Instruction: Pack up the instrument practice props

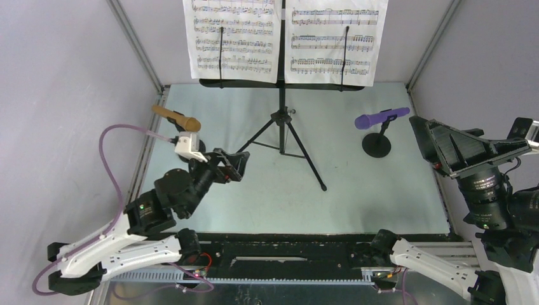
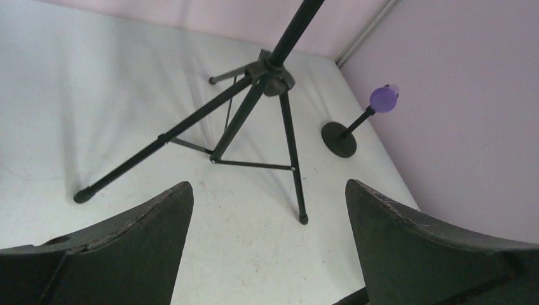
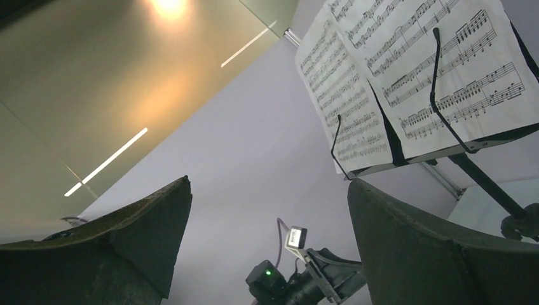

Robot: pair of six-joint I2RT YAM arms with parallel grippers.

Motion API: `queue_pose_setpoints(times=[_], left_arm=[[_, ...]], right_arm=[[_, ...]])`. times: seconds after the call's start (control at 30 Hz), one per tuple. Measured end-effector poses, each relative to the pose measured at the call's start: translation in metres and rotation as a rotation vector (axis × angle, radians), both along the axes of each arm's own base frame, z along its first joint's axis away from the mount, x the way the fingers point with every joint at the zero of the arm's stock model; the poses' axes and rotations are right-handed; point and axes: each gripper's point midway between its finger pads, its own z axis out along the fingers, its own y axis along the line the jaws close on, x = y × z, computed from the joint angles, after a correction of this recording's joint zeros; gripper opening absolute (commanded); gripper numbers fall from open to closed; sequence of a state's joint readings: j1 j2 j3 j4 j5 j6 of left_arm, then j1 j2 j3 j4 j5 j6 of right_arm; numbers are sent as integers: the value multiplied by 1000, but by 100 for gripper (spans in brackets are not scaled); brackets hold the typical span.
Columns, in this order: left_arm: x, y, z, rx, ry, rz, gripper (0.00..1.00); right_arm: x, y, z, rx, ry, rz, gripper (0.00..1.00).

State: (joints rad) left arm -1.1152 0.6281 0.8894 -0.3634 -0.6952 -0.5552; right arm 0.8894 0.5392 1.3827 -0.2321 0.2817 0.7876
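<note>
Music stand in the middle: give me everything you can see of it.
The music stand is black, metal by the look, and stands upright at the back middle of the table. A thin pole rises from a hub where three spread legs meet, with slim braces between them. The capped feet rest on the table. Its ledge carries a left sheet and a right sheet of printed music, each held by a thin black wire arm. Nothing else is seen touching it.
</note>
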Motion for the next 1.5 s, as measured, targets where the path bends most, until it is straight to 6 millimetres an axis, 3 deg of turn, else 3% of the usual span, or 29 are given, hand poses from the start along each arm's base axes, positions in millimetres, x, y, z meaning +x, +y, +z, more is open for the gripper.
queue_pose_setpoints(times=[0.23,0.4,0.53,0.7,0.97,1.1,1.17,1.37,1.5], left_arm=[[-7,17,39,-25,-49,-3,96],[-9,23,49,-6,-60,-3,96],[-9,25,62,30,-66,-5,96],[-7,27,82,69,-85,-7,92],[-2,29,136,110,-140,-55,92],[-5,21,167,134,-188,-109,91],[-6,19,184,140,-214,-127,91],[-8,12,217,148,-273,-171,91],[-8,-5,239,149,-323,-233,92]], right_arm=[[-6,3,7,11,-36,29,99],[-11,5,12,16,-62,50,99],[-2,10,7,-17,-51,27,100],[33,28,-25,-168,29,-83,100],[106,80,-111,-679,138,-235,100],[125,89,-130,-843,155,-266,100],[132,86,-128,-885,165,-280,100],[139,60,-80,-850,132,-298,100],[136,59,-60,-836,80,-240,100]])
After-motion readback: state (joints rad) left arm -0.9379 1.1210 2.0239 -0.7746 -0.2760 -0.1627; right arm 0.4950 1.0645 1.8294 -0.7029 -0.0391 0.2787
